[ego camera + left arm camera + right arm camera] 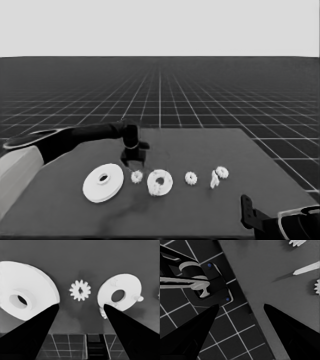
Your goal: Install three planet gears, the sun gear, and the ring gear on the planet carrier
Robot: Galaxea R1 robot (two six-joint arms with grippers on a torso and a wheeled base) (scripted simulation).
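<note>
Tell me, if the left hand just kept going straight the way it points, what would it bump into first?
Probably the small white toothed gear. The left hand, fingers open, points down at it, between the larger round part and the smaller round part. Depth is hard to judge.

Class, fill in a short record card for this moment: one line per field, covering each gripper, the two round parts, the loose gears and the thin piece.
Left gripper: open, hovering above the table over a gear, which lies between the two round parts
Right gripper: parked at the table's near right corner, open, holding nothing
Larger round part: flat on the table, left of that gear
Smaller round part: right of that gear; a gear seems to sit on it
Other loose gears: one alone, one farthest right
Thin white piece: beside the farthest-right gear
</note>
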